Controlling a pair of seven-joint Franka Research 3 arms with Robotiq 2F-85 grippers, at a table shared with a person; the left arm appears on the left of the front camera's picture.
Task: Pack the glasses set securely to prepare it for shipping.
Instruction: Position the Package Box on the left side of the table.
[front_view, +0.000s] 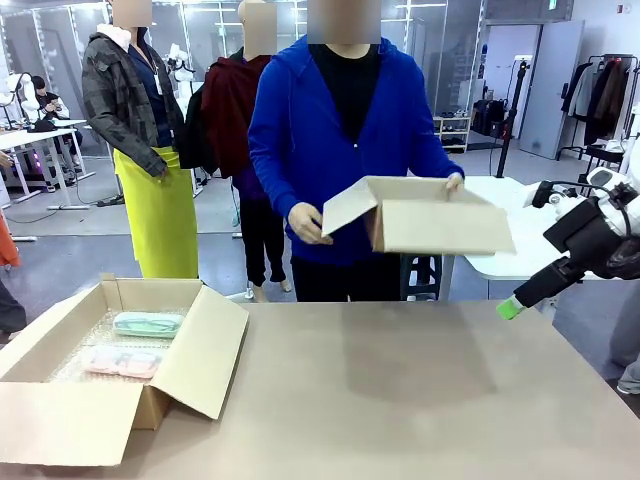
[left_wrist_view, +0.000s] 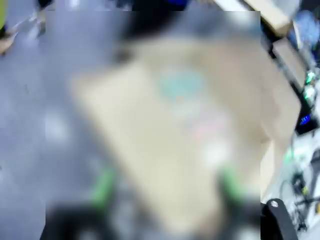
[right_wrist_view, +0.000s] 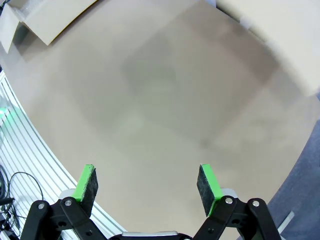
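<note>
Two glasses cases, one mint-green case (front_view: 148, 323) and one pink case (front_view: 122, 361), lay on bubble wrap (front_view: 75, 362) inside the open cardboard box (front_view: 190, 372) at lower left, while a person's hands (front_view: 308, 222) held a second, smaller box (front_view: 420, 213) above the table (front_view: 400, 390). Both the left gripper (left_wrist_view: 167, 187) and right gripper (right_wrist_view: 147, 184) stood spread wide, holding nothing. Judged risk: unwrapped, the cases could rattle loose in shipping, or the incoming box could clip the right gripper at right.

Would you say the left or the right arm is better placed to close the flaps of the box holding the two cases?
Probably left: the left gripper is open beside the open box; the right gripper is over bare table.
</note>
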